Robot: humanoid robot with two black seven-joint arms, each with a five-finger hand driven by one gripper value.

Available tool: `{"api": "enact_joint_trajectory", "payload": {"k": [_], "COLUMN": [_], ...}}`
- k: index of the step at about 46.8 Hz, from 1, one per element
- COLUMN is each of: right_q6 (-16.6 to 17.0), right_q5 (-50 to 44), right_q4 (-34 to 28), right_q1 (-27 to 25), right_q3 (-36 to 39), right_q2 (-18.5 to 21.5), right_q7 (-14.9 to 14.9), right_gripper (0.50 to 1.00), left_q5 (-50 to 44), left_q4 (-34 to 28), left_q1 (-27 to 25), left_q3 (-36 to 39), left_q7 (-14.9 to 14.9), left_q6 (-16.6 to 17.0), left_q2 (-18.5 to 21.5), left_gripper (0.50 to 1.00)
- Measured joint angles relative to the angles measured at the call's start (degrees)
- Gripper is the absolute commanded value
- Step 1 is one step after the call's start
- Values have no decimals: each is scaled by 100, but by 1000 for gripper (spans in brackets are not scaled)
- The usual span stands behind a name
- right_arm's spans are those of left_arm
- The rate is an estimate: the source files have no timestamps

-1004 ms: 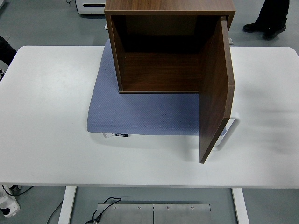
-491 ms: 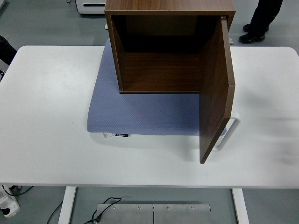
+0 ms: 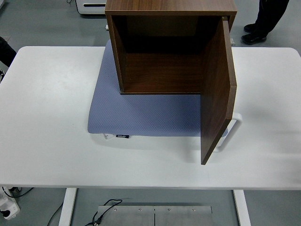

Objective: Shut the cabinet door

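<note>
Hands: neither robot hand nor arm showed anywhere in the head view, so how their fingers stood could not be told.
Cabinet (image 3: 162, 52): a dark brown wooden box stood at the far middle of the white bench (image 3: 47, 117), its open front facing the near edge; its top was cut off by the picture's upper edge.
Cabinet door (image 3: 217, 94): hinged on the right side, it stood swung wide open, pointing toward the near edge, its lower corner hanging over bare bench.
Handle (image 3: 233, 129): a white loop on the door's outer face, mostly hidden behind the door.
Interior: shadowed and dark at the top.
Mat (image 3: 141, 115): a blue-grey pad lay under the cabinet, reaching out in front of it, with a small dark label at its near edge, print too small to read.
Person (image 3: 265, 19): dark trouser legs and shoes at the top right, cut off by the frame.
Door relative to hands: could not be told.
</note>
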Motion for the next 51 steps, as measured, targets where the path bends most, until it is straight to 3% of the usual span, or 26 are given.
{"api": "enact_joint_trajectory", "payload": {"k": [19,37,51], "right_q6": [488,1192,1217], "right_q5": [-92,-782,-1209], "right_q4": [494,908,987], "right_q1": [-705,-812,-693], "right_q3": [64,-491,-951], "right_q2": [38,163,577], "right_q7": [21,24,-25], "right_gripper": [1000,1000,1000], "left_q5": [0,0,0], "left_q4": [-1,0,0], "left_q1": [0,1,0], "left_q3": [2,2,0], "left_q7": [1,1,1], "left_q6": [3,3,3], "left_q2": [0,0,0], "left_gripper": [1000,1000,1000]}}
